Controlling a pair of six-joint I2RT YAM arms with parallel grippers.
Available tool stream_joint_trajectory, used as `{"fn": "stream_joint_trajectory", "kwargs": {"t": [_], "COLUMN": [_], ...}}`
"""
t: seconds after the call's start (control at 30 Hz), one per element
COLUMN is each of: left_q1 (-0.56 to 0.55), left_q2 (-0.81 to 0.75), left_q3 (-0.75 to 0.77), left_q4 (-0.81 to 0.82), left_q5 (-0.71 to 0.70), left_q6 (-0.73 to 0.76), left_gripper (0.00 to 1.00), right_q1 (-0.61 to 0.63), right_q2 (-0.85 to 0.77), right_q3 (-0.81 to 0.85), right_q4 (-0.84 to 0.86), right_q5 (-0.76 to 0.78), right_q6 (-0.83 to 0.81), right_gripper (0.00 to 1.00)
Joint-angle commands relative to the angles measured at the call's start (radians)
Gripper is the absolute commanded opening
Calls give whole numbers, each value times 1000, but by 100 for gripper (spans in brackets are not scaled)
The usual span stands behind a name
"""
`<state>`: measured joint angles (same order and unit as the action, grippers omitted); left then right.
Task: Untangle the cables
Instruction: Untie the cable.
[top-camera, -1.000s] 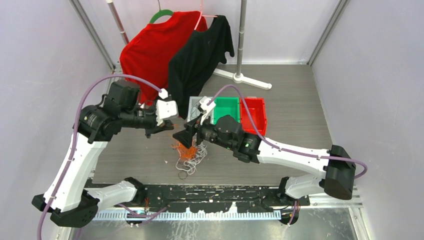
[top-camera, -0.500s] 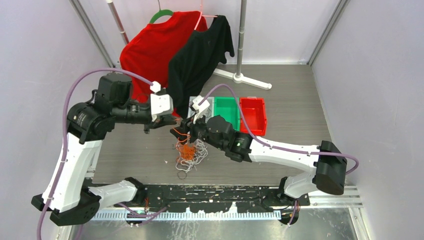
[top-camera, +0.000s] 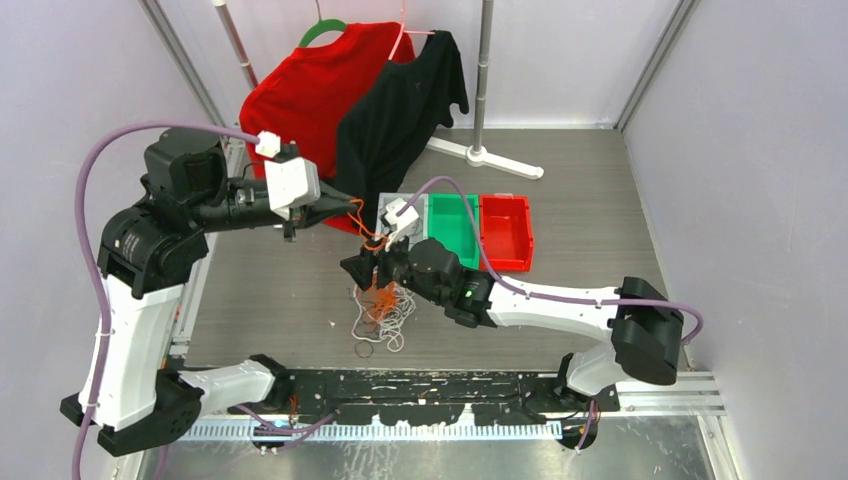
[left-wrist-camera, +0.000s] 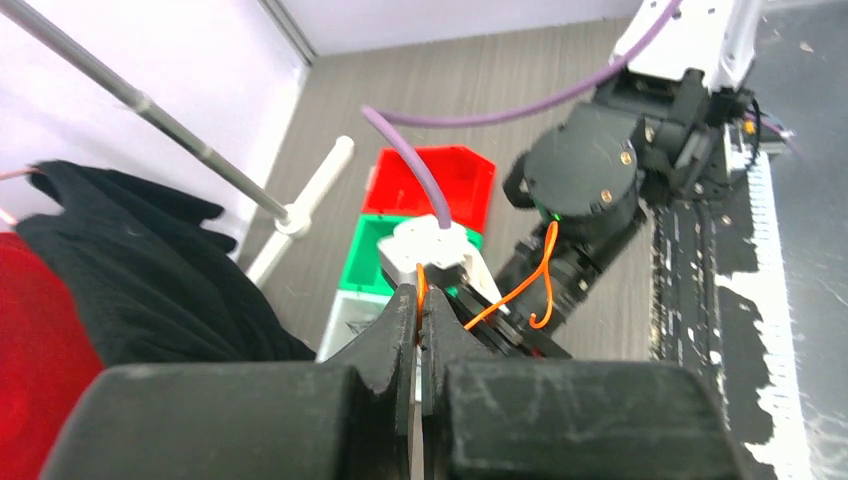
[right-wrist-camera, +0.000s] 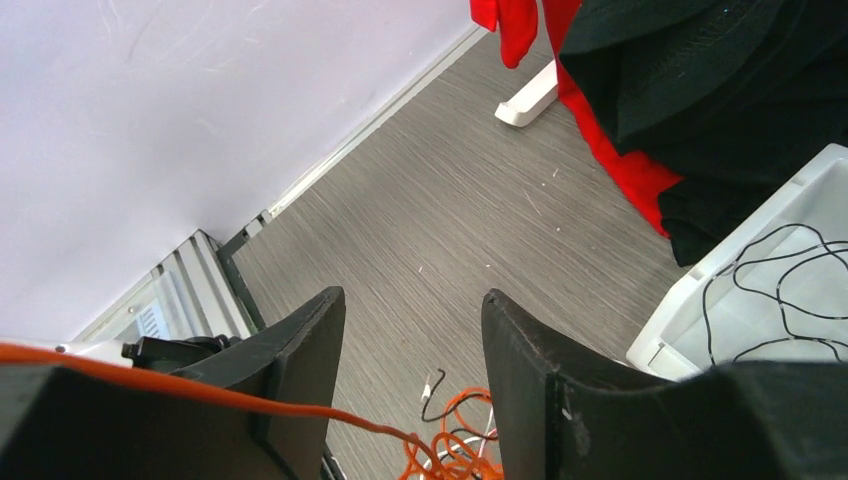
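The cables (top-camera: 378, 305) lie in a tangled heap of orange, white and black cords on the grey table, just in front of the bins. My left gripper (top-camera: 336, 201) is raised to the heap's upper left, shut on one orange cable (left-wrist-camera: 545, 272) that runs down to the heap; the strand sits pinched between its tips (left-wrist-camera: 421, 300). My right gripper (top-camera: 357, 268) hovers over the heap's top edge. It (right-wrist-camera: 413, 302) is open, nothing between its fingers. The orange cable (right-wrist-camera: 200, 385) crosses in front of its left finger, down to the tangle (right-wrist-camera: 450, 452).
A white bin (right-wrist-camera: 800, 290) holding a thin black cable, a green bin (top-camera: 455, 225) and a red bin (top-camera: 507, 228) stand side by side behind the heap. A red shirt (top-camera: 300, 100) and a black shirt (top-camera: 400, 110) hang on a rack at the back.
My left arm has risen, pulling the orange cable out of the heap. My right gripper has stayed over the heap and its jaws have narrowed somewhat.
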<state>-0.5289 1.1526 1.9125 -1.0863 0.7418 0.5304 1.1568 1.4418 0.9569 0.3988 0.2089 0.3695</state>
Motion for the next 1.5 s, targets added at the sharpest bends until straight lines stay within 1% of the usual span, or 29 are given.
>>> {"fn": "stream_joint_trajectory", "kwargs": {"t": [0.0, 0.07, 0.17, 0.37, 0.57, 0.8, 1.1, 1.2, 1.23, 1.3, 1.4, 1.47], "left_q1": [-2, -2, -2, -2, -2, -2, -2, -2, -2, -2, -2, -2], "left_q2": [-31, -47, -59, -55, -32, 20, 96, 110, 110, 110, 44, -1], "left_q3": [25, 6, -7, 13, 39, 119, 247, 292, 307, 306, 187, 98], "left_q4": [251, 361, 482, 711, 953, 1130, 1357, 1388, 1374, 1296, 1253, 1248], "left_q5": [-17, -56, -108, -216, -349, -413, -452, -451, -447, -431, -371, -344], "left_q6": [-73, -88, -87, -68, -28, 41, 111, 134, 129, 114, 106, 104], "left_gripper": [0, 0, 0, 0, 0, 0, 0, 0, 0, 0, 0, 0], "right_q1": [3, 3, 3, 3, 3, 3, 3, 3, 3, 3, 3, 3], "right_q2": [17, 26, 37, 40, 44, 45, 43, 32, 22, -29, -131, -197], "right_q3": [1, -8, -33, -150, -270, -301, -307, -309, -311, -307, -285, -243], "right_q4": [85, 89, 98, 155, 218, 212, 187, 166, 155, 116, 64, 20], "right_q5": [24, 30, 49, 94, 148, 169, 162, 158, 154, 144, 120, 47], "right_q6": [34, 48, 70, 127, 180, 179, 172, 169, 165, 144, 97, 63], "right_gripper": [57, 57, 56, 56, 61, 68, 72, 72, 72, 73, 75, 76]}}
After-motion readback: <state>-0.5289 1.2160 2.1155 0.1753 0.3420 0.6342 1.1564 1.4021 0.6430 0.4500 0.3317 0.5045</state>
